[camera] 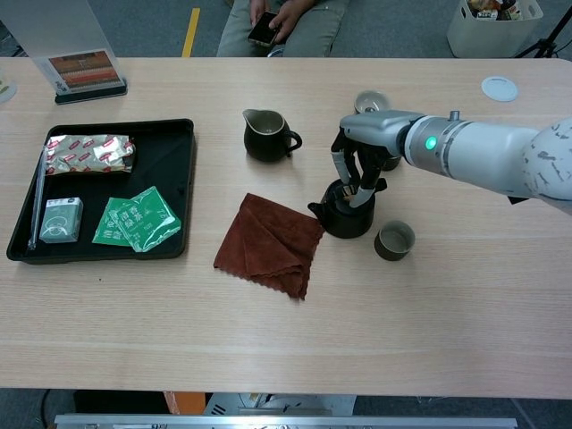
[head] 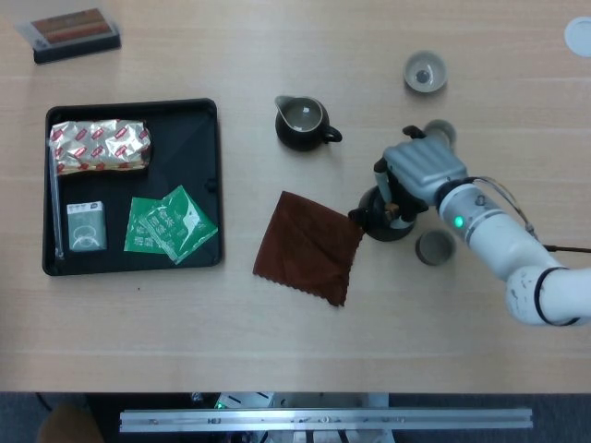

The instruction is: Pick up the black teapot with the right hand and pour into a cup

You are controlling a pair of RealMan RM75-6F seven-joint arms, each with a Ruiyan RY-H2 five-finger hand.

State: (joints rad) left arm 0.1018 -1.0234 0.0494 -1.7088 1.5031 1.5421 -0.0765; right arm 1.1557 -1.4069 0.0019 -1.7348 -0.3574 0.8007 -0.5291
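Right hand (camera: 362, 165) curled down onto black teapot (camera: 344, 214), fingers reaching down at its top for the lift; firm grasp unclear.

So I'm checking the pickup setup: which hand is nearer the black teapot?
Right. The right hand is directly over the black teapot, fingers reaching down at its top. The left hand shows in neither view, so its distance cannot be judged.
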